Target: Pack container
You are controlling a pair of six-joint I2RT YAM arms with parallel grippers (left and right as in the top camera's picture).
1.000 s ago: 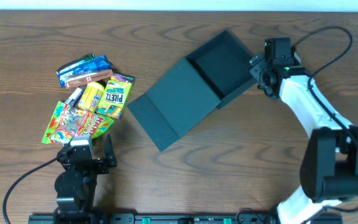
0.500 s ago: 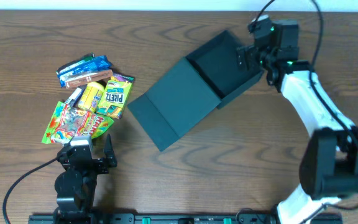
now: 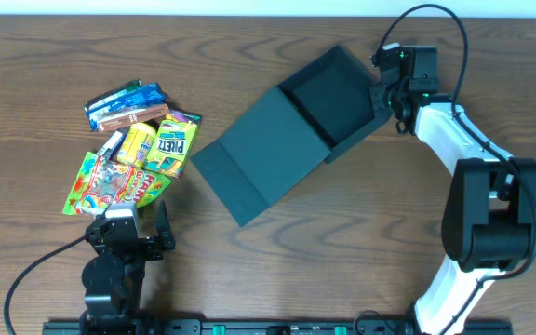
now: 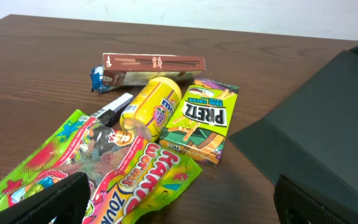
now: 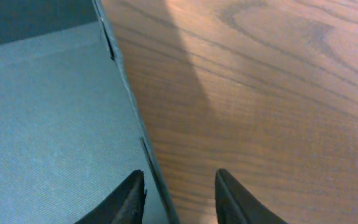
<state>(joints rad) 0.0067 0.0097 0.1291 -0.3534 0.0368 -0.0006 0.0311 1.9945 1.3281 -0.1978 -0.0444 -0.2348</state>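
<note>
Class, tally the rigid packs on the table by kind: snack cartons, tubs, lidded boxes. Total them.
Snack cartons: 2 (long brown carton, green Pretz carton)
Tubs: 1 (yellow round tub)
Lidded boxes: 1 (dark teal square container)
Total: 4

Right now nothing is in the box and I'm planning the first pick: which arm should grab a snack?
Left. The left gripper, open, sits right beside the snacks. The right gripper is far off at the box, straddling its wall.
</note>
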